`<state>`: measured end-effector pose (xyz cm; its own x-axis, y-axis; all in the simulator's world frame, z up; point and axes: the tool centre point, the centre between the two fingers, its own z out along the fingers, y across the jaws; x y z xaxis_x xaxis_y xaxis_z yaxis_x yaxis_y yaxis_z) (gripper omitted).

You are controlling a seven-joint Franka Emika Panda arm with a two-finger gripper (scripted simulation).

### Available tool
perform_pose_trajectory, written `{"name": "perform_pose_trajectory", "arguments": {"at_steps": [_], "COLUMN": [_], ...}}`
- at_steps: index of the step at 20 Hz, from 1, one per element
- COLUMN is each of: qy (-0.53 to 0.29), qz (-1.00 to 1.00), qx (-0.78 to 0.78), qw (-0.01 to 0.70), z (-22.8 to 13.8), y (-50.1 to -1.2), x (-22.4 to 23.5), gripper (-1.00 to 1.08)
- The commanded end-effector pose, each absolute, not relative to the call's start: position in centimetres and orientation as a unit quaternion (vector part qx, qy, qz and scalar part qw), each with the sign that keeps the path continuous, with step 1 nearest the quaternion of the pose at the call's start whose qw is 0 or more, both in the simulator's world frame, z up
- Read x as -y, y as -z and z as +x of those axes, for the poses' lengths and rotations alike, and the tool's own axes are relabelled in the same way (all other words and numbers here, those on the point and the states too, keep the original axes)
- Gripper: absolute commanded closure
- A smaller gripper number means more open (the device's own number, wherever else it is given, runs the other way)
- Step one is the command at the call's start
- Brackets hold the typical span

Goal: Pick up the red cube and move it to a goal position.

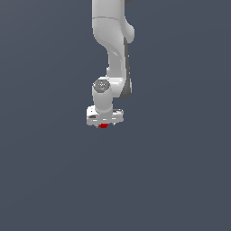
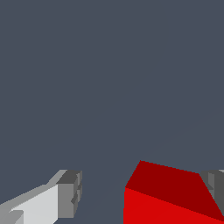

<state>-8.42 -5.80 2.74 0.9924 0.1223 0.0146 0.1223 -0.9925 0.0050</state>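
Observation:
The red cube [image 1: 103, 126] shows as a small red patch just under the white gripper [image 1: 104, 123] in the exterior view, mostly hidden by the hand. In the wrist view the cube [image 2: 170, 197] lies between the two fingers of the gripper [image 2: 142, 192]. It sits close against one grey fingertip [image 2: 215, 183]. A clear gap separates it from the other fingertip [image 2: 70, 194]. The jaws stand open around the cube, not closed on it.
The white arm [image 1: 113, 40] comes down from the top of the exterior view. A plain dark grey-blue surface [image 1: 54, 180] fills everything else in both views; no other objects or marks show.

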Motion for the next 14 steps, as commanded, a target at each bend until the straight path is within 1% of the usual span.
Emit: {"name": "perform_pose_trajectory", "arguments": {"at_steps": [1,3,4,14], "qy": [0.000,0.000,0.000,0.000], "qz": [0.998,0.998,0.998,0.998], "qx": [-0.065,-0.065,-0.065,-0.064], "qw": [0.000,0.000,0.000,0.000], "z": [-9.03,-8.96,-8.96,-8.94], "y": [-1.94,-1.99,-1.99,-2.04], "x": [5.50,5.45,5.45,5.51], "gripper": [-0.92,-0.92,1.08,1.08]}}
